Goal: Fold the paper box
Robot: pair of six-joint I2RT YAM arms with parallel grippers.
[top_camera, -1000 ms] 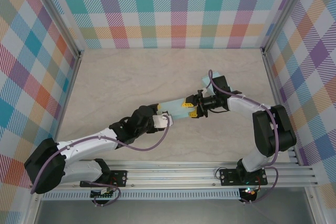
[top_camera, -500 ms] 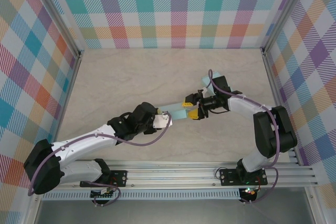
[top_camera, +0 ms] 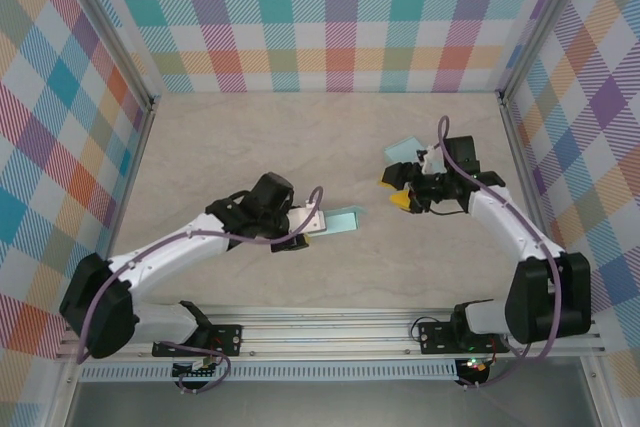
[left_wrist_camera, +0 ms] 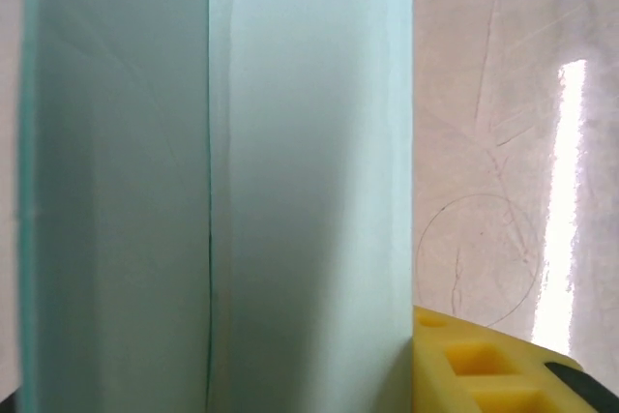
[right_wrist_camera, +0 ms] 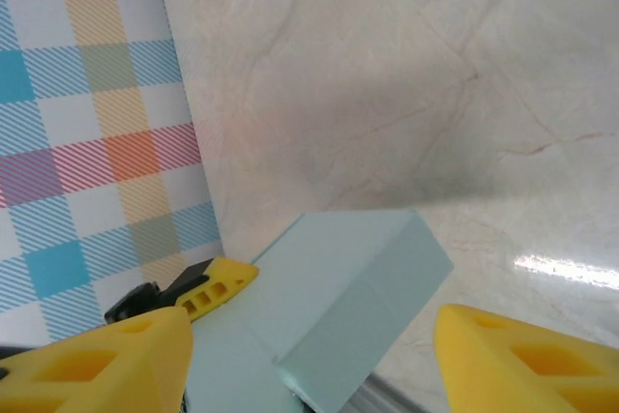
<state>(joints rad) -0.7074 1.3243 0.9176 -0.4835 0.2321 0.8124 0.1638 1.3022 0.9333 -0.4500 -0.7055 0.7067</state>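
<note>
From the near left corner of the tabletop (top_camera: 240,137) the left arm (top_camera: 170,252) reaches on a slant toward the middle, a purple cable looping beside its white links. The left gripper (top_camera: 306,224) sits a little left of the tabletop's centre, clenched on the paper box (top_camera: 343,219). The box is a partly folded pale teal piece. It sticks out of the jaws toward the right edge and sits about midway between the near and far edges.

In the left wrist view the teal paper covers the left and middle of the frame. One crease runs along its length. Its right edge lies against one of the yellow fingers (left_wrist_camera: 484,369), and bare marbled tabletop with a streak of glare lies to the right of it.

Right of centre, well apart from the partly folded piece, is the right gripper (top_camera: 396,193). It is released, with its jaws partly open and nothing between them. The right arm (top_camera: 505,232) comes up from the near right corner along the right edge and bends back toward the middle to carry it.

Just beyond that gripper, toward the far edge, lies a second teal box (top_camera: 405,149). Whether the two touch cannot be told from above. The right wrist view shows the box in the left gripper as a squared block with two faces meeting at an edge. It is held above the tabletop beyond the yellow fingers (right_wrist_camera: 116,360), with a checked wall (right_wrist_camera: 87,103) rising on the left of that view.
</note>
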